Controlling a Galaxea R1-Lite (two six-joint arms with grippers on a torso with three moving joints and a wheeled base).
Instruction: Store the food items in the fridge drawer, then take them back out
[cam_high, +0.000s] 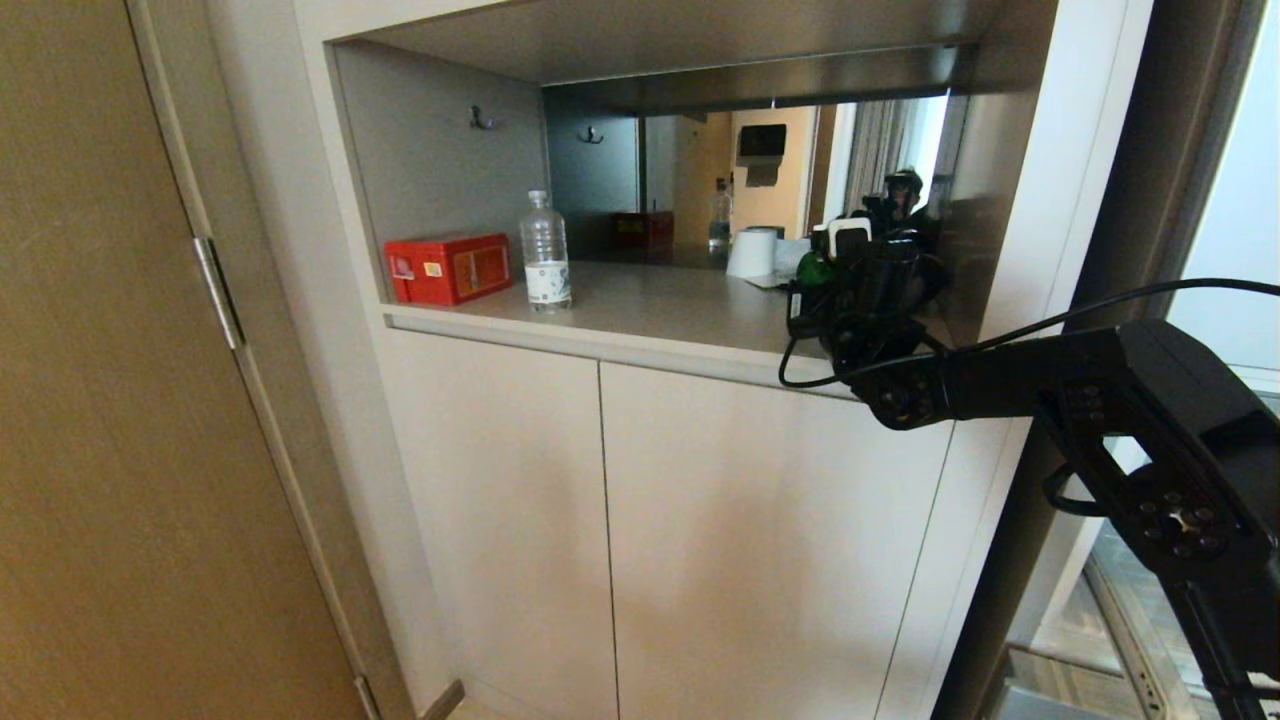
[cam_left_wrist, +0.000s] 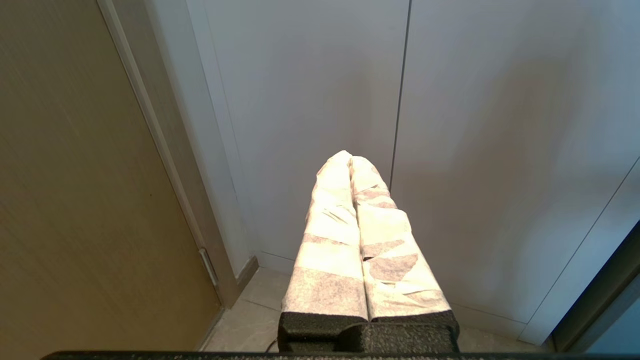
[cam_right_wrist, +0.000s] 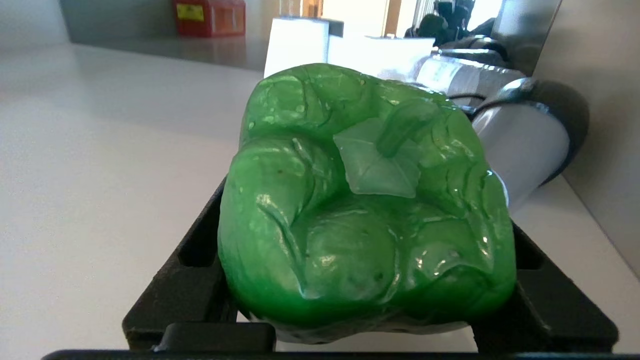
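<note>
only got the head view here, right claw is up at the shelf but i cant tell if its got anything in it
Observer: Yes. The right wrist view shows the right claw shut on the green bell pepper, stem end facing the camera.
Operator: is it above the counter
Observer: Yes, the pale counter lies under and around the pepper.
Operator: anything close behind it
Observer: A white cylinder with a dark end lies just behind it, by the wall.
Operator: left claw?
Observer: The left claw is shut, empty, facing the lower cabinet doors.
</note>
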